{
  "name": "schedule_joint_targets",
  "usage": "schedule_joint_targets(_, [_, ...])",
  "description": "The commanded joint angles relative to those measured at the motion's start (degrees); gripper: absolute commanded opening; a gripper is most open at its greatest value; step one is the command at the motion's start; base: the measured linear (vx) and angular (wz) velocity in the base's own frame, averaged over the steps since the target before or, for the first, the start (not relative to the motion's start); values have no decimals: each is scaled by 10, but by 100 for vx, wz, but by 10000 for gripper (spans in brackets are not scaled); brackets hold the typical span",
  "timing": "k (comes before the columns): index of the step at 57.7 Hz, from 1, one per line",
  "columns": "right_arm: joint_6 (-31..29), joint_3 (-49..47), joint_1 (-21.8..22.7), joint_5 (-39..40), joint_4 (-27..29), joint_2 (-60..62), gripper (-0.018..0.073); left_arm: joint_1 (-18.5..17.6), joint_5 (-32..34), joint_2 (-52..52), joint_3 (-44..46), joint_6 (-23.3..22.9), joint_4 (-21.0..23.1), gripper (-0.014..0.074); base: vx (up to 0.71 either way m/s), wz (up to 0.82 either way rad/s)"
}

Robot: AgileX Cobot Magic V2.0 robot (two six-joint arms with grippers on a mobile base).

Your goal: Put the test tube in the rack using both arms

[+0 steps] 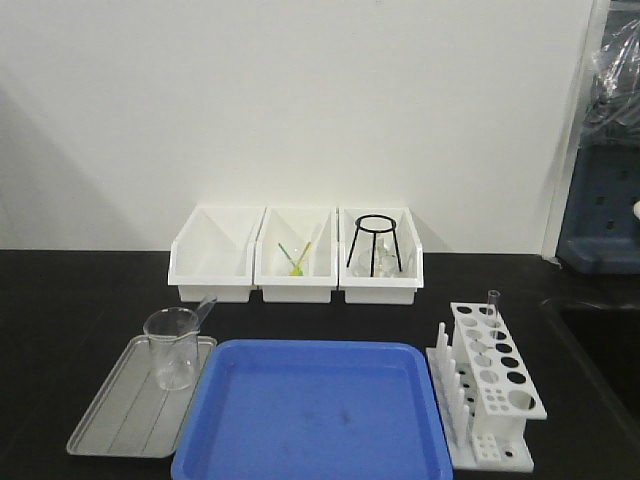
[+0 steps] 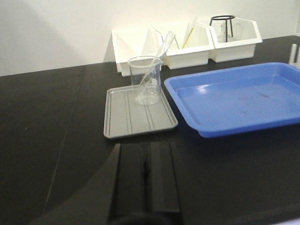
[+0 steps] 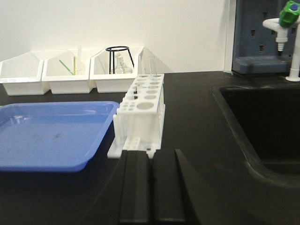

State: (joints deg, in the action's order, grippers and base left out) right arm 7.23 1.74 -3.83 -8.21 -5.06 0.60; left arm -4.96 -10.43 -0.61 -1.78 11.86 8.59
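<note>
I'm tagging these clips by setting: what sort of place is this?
Probably a laboratory bench: a glass beaker holding a test tube, a white test-tube rack, and a sink with a green-capped tap.

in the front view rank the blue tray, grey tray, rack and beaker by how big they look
1. blue tray
2. grey tray and rack, too close to rank
3. beaker, smallest

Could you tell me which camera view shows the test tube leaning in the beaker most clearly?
The left wrist view: the test tube shows nearly whole, slanting out of the beaker. The front view shows only its faint upper end past the rim. The right wrist view misses it.
</note>
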Motion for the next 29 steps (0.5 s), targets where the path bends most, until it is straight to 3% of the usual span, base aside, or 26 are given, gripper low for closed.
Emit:
schedule_joint_targets(1, [-5,10,3,45,-2,5,-11,0,47,-9,17,-4,7,-7,39,1])
schedule_joint_targets(29, [-5,10,3,45,-2,5,-11,0,47,-9,17,-4,7,-7,31,-2])
